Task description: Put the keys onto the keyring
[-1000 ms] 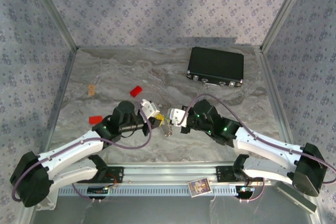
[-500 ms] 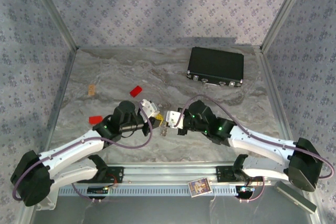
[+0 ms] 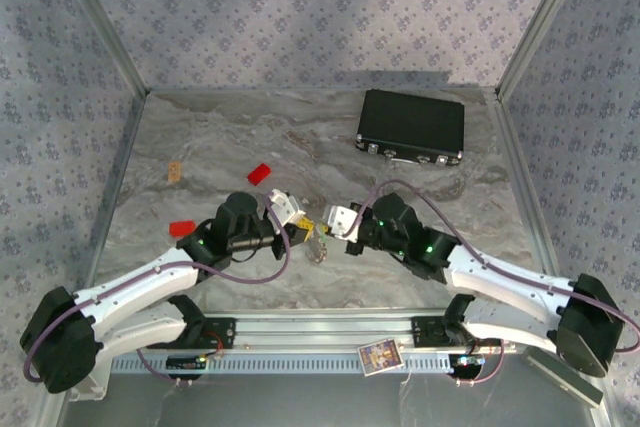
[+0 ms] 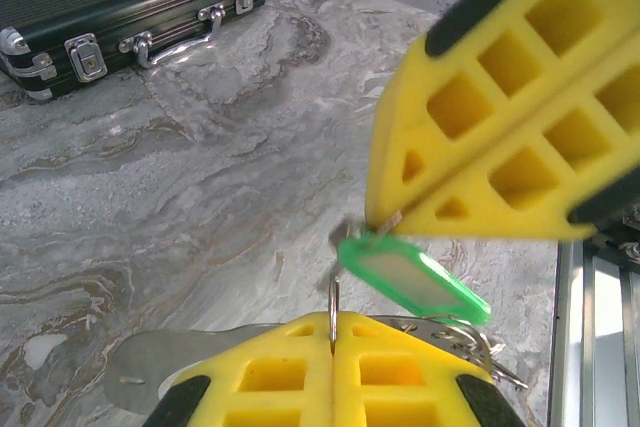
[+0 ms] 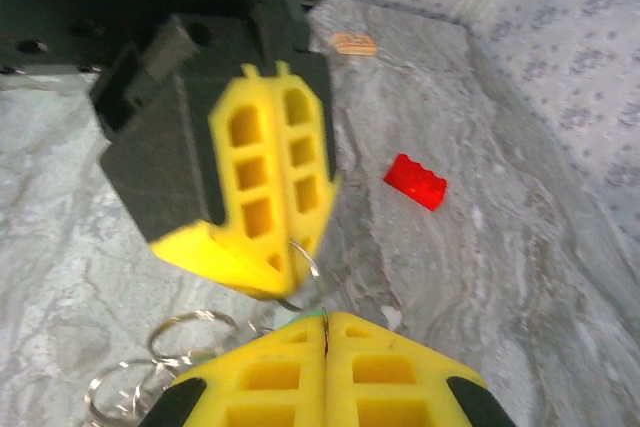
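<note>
Green key (image 4: 412, 282) is pinched at the tip of the right gripper (image 4: 395, 212), in the air over the table (image 4: 200, 167). Left gripper (image 4: 335, 325) is clenched on the keyring (image 4: 332, 299), loop edge-up, just under the key. Best approach: line the key's hole up with the ring's split and feed it on slowly, both grips firm.

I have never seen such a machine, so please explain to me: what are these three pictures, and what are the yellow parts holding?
These are two robot arms on a marbled table. One picture looks down from above; the other two come from cameras on each wrist. The yellow parts are the fingers of each hand. The left hand is shut on a thin keyring; the right hand is shut on the green key. A black case and two red blocks lie on the table.
</note>
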`<action>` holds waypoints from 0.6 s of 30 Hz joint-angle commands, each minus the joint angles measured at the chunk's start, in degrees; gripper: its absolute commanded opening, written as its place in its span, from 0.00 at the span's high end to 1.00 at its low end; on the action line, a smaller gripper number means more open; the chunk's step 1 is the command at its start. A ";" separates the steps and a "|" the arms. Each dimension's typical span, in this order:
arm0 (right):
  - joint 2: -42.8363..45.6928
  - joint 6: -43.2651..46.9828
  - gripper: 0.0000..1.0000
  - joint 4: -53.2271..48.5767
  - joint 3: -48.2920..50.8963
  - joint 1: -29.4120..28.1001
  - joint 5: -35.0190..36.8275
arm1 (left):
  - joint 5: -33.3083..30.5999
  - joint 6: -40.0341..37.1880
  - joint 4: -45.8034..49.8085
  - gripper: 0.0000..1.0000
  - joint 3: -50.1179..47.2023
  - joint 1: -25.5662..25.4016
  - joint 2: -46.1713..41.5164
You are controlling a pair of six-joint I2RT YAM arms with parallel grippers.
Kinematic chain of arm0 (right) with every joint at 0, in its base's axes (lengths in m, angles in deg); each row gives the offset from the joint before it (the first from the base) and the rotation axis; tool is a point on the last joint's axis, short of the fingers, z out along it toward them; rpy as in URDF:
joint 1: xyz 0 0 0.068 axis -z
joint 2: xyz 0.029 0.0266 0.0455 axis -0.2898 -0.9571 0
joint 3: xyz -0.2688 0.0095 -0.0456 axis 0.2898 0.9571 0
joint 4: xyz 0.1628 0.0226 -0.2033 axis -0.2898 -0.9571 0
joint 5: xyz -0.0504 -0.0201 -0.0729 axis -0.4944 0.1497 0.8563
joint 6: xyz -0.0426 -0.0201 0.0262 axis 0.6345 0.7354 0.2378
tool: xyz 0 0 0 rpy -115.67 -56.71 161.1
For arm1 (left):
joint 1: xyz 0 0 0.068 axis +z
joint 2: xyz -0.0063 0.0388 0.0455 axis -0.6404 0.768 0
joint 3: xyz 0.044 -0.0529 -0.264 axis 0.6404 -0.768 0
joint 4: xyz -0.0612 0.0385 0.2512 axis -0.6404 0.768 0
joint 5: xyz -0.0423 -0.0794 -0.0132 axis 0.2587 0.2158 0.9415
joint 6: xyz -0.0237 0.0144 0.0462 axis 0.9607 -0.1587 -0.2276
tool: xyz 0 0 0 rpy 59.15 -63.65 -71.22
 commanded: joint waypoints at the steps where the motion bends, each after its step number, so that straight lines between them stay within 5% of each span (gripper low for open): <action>1: 2.24 -0.47 1.00 0.92 1.42 0.51 4.17 | 1.57 -1.08 -2.17 1.00 1.74 -0.43 -0.58; 7: 0.51 7.28 1.00 -3.14 -0.83 -2.12 8.53 | 2.17 -0.43 -1.96 1.00 1.90 -0.41 -0.49; 18: -1.53 4.72 1.00 0.80 -1.29 -2.41 4.41 | 2.10 0.94 -1.06 1.00 2.50 -0.43 -0.17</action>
